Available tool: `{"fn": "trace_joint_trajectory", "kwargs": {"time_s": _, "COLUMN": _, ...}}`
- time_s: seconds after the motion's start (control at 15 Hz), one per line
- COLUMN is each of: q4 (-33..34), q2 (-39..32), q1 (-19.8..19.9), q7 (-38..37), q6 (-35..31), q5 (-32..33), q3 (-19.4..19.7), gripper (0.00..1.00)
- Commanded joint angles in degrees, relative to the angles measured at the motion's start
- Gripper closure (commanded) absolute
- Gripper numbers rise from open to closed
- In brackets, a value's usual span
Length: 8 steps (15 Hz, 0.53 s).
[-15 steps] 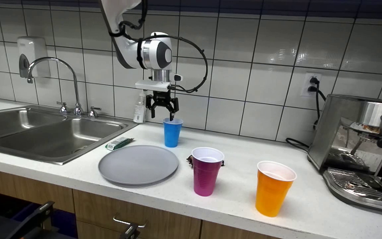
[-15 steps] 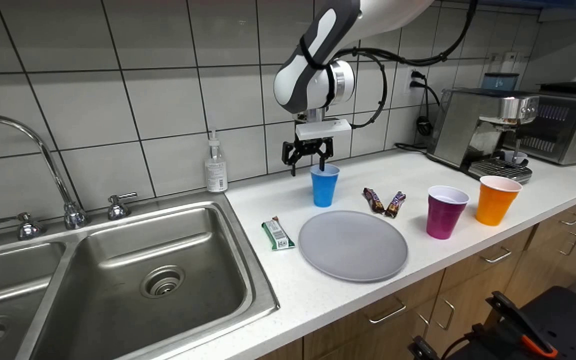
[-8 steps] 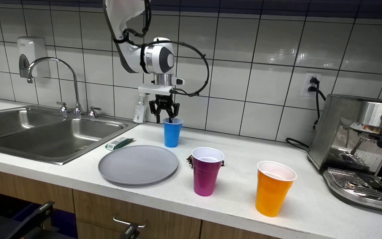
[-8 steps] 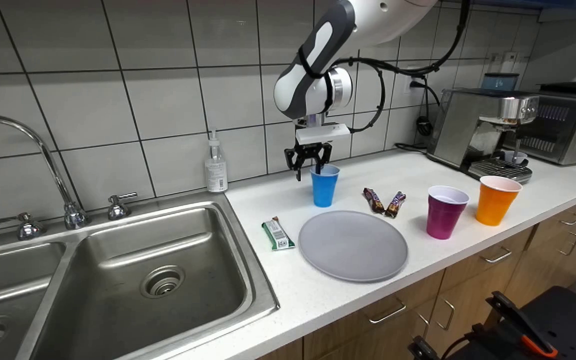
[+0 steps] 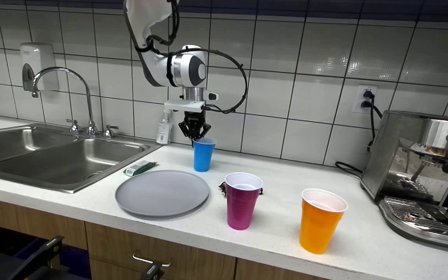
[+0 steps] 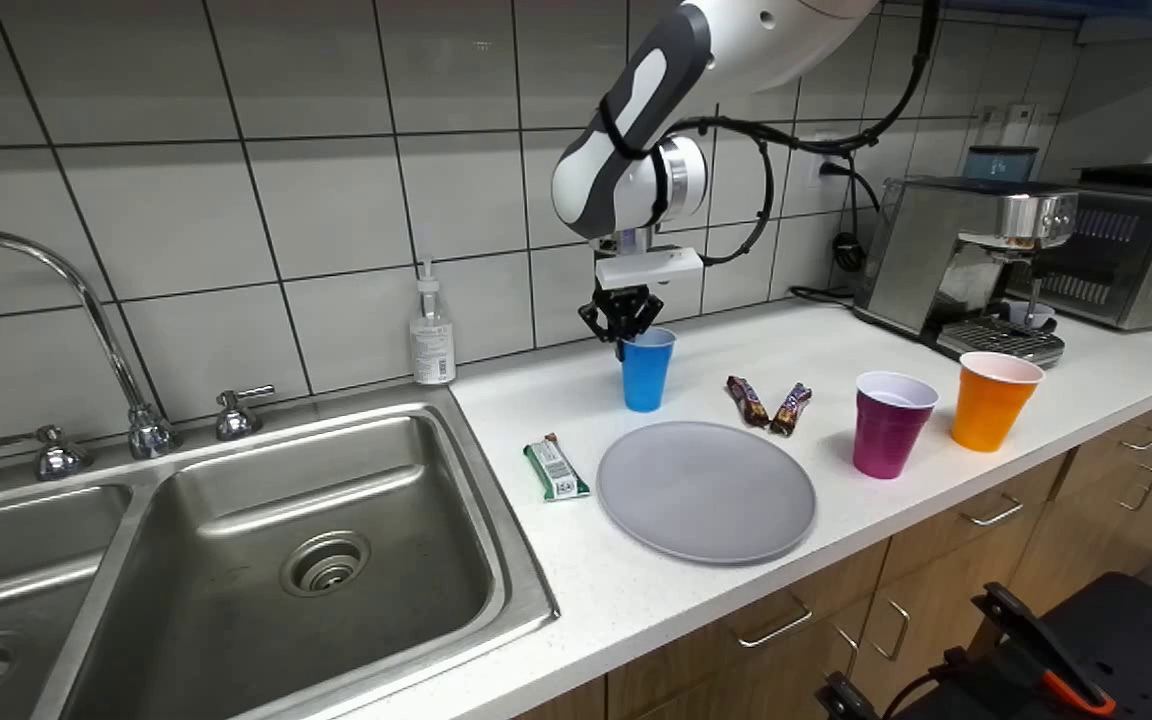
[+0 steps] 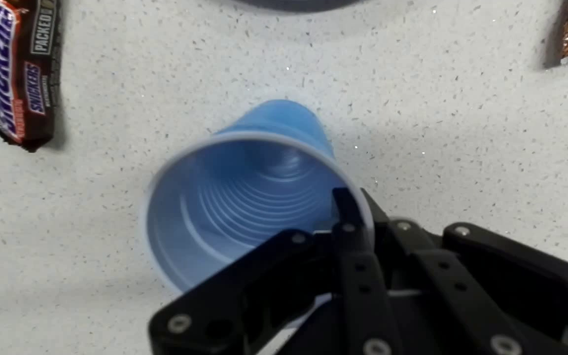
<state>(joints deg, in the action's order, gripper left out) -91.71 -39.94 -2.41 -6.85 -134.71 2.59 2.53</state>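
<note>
Inside blue cup (image 7: 244, 207), wrist view only: fingertip (image 7: 346, 203), seemingly.

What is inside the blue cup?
The wrist view shows one finger of the gripper inside the blue cup, the rim between both fingers, and ridged inner wall. The stretch beneath the gripper is covered and cannot be seen.

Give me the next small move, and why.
Probably a slight lift: the black gripper is shut on the rim of the tapered blue plastic cup, one finger inside, one outside, with the cup's base at or near the speckled white counter.
</note>
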Motion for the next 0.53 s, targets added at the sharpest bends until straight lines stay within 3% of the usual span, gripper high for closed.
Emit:
{"fn": "trace_joint_trajectory", "kwargs": {"time_s": 0.0, "q4": 1.9, "q2": -0.4, "q1": 0.3, "q7": 0.5, "q6": 2.2, "q5": 0.3, "q3": 0.2, "gripper": 1.00}}
{"fn": "trace_joint_trajectory", "kwargs": {"time_s": 0.47, "q4": -0.1, "q2": 1.6, "q1": 0.5, "q7": 1.5, "q6": 1.3, "q5": 0.5, "q3": 0.2, "gripper": 0.99}}
